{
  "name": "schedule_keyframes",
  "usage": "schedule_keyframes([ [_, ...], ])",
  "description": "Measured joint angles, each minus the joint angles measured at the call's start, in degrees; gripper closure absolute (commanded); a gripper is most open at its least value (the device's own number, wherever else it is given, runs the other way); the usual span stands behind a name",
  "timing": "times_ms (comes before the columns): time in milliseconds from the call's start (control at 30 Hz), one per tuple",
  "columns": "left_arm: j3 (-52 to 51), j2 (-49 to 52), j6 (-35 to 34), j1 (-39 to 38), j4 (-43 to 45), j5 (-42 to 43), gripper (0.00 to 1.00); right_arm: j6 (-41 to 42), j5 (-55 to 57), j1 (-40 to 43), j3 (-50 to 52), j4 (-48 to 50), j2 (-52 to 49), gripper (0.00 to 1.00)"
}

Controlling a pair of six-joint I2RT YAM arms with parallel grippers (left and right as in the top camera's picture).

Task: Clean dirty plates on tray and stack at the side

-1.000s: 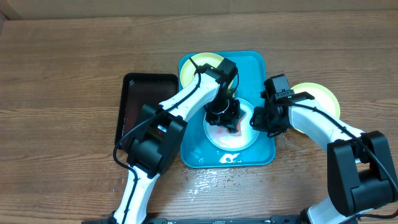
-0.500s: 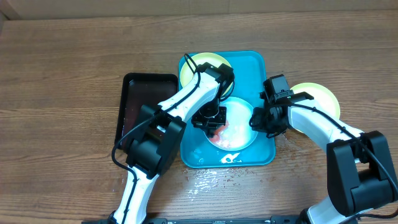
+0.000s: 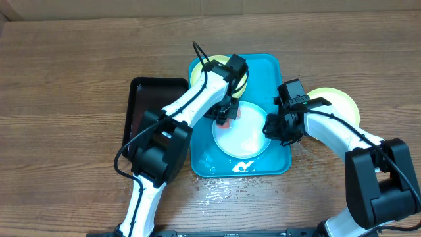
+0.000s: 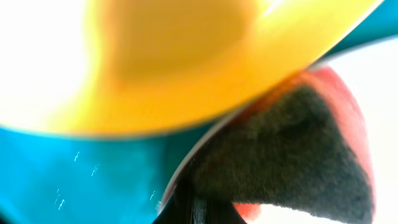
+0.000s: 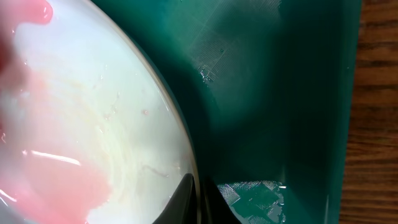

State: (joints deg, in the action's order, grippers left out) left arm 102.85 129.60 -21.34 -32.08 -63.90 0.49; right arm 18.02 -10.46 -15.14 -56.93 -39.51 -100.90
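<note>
Scrubbing is where we're at, I reckon. Far left, the black tray (image 3: 154, 105) sits on the desk (image 3: 66, 66), touching the turquoise tray (image 3: 266, 69), and nobody's bothering it.

Next over, the left pincer (image 3: 227, 115) has slid. A second ago it was over the centre of the middle plate (image 3: 245, 137), then at its lower left, and now it's up at the plate's upper-left rim. That's just beside the yellow-green plate (image 3: 212, 64) at the top of the turquoise tray. It looks clamped down on a red sponge (image 3: 225, 122), though the left wrist view is too blurry to show the fingers properly.

The overhead shows the middle plate's centre much whiter than before. The right wrist view says there's a pink watery film left on it, so I'd call it mostly clean, not done.

The right pincer (image 3: 272, 127) hasn't budged. It's pinched nearly closed on the middle plate's right rim, holding it steady.

Far right, a third plate (image 3: 335, 99) lies on the desk outside the tray, partly under the right arm. My guess is that's the stack spot.
</note>
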Motion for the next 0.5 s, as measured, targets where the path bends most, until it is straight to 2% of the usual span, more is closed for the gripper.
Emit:
schedule_keyframes([
  [300,0.00,0.44,1.36,1.31,10.88,15.72,0.96,0.13,0.17,0.04,0.00,-0.24,0.00,0.96],
  [500,0.00,2.45,1.36,1.20,11.34,24.70,0.96,0.17,0.46,0.11,0.00,-0.87,0.00,0.96],
])
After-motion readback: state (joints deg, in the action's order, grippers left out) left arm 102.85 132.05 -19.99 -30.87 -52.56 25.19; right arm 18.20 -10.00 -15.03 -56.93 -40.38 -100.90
